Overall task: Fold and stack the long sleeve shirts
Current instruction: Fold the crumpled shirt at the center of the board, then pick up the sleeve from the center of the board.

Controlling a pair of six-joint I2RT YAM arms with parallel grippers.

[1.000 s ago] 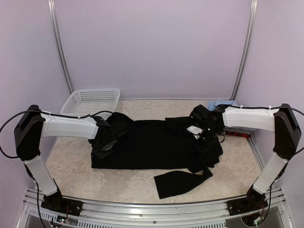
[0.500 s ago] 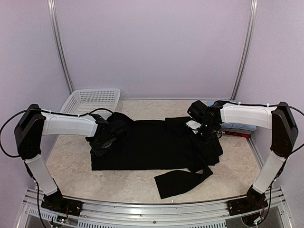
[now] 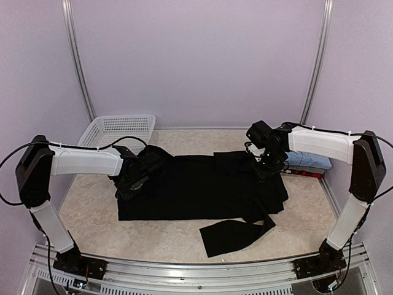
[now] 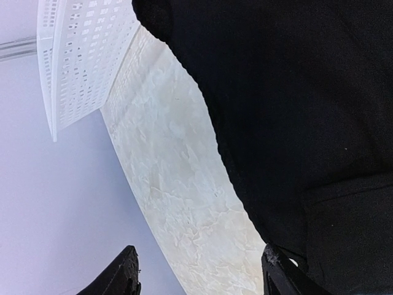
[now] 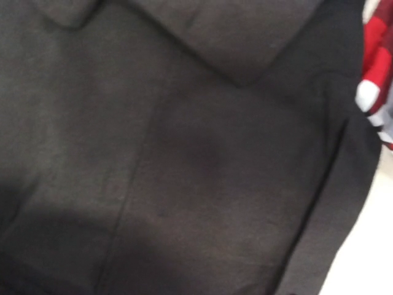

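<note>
Leftmost, the white basket (image 3: 116, 130) sat at the back of the worktop (image 3: 92, 203). The left tool (image 4: 199, 276) gaped empty at the edge of the black shirt (image 3: 196, 184), which lay spread mid-worktop. The right tool was empty, but I could not tell whether it was open or closed. It hung beside the light blue shirt (image 3: 307, 158).

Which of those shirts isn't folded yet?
The black shirt, spread out across the middle; the light blue shirt and the red-and-black shirt sit stacked at the right.

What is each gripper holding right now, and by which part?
Left gripper: nothing; fingers apart at the black shirt edge. Right gripper: nothing, above the black shirt; cannot tell whether it is open or closed, as its fingers are not clear.
</note>
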